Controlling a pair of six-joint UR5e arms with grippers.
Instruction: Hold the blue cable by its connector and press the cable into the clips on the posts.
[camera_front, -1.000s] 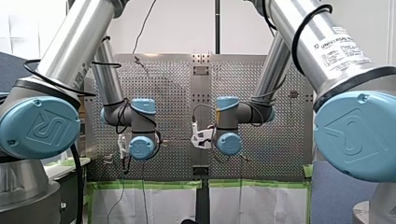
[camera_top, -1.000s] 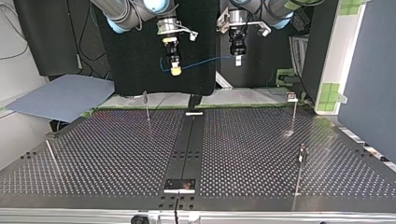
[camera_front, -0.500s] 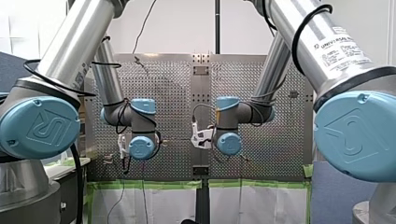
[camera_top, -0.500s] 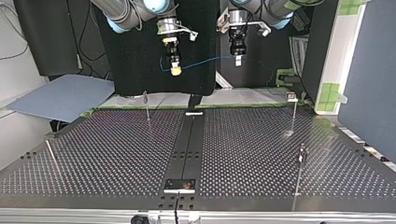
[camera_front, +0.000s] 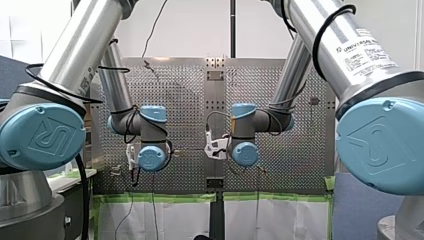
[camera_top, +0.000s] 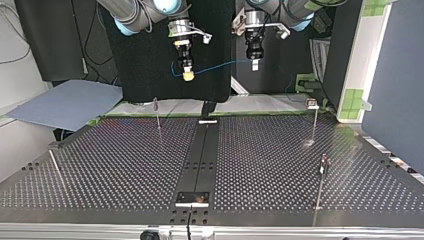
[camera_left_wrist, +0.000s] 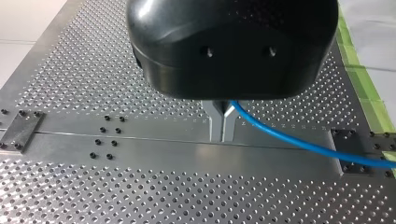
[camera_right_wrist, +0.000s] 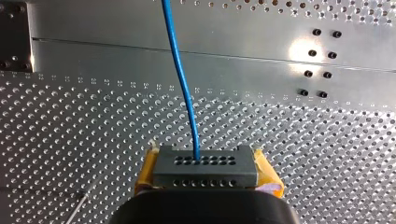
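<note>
The blue cable (camera_top: 220, 66) hangs in a shallow curve between my two grippers, high above the perforated table (camera_top: 125, 165). My right gripper (camera_top: 188, 76) comes in at the top view's left. In the right wrist view its yellow pads (camera_right_wrist: 145, 173) are shut on a grey connector block (camera_right_wrist: 205, 171), and the cable (camera_right_wrist: 183, 88) runs straight ahead from it. My left gripper (camera_left_wrist: 222, 133) has its metal fingers pressed together, with the cable (camera_left_wrist: 289, 140) leaving at their base. Thin posts (camera_top: 157, 114) (camera_top: 315, 120) (camera_top: 322, 182) stand on the table, apart from the cable.
A dark rail (camera_top: 200, 155) runs down the table's middle. A thin leaning rod (camera_top: 56, 169) stands at the top view's left edge. A blue-grey board (camera_top: 65, 102) and a black panel (camera_top: 150, 60) lie beyond the table's far edge.
</note>
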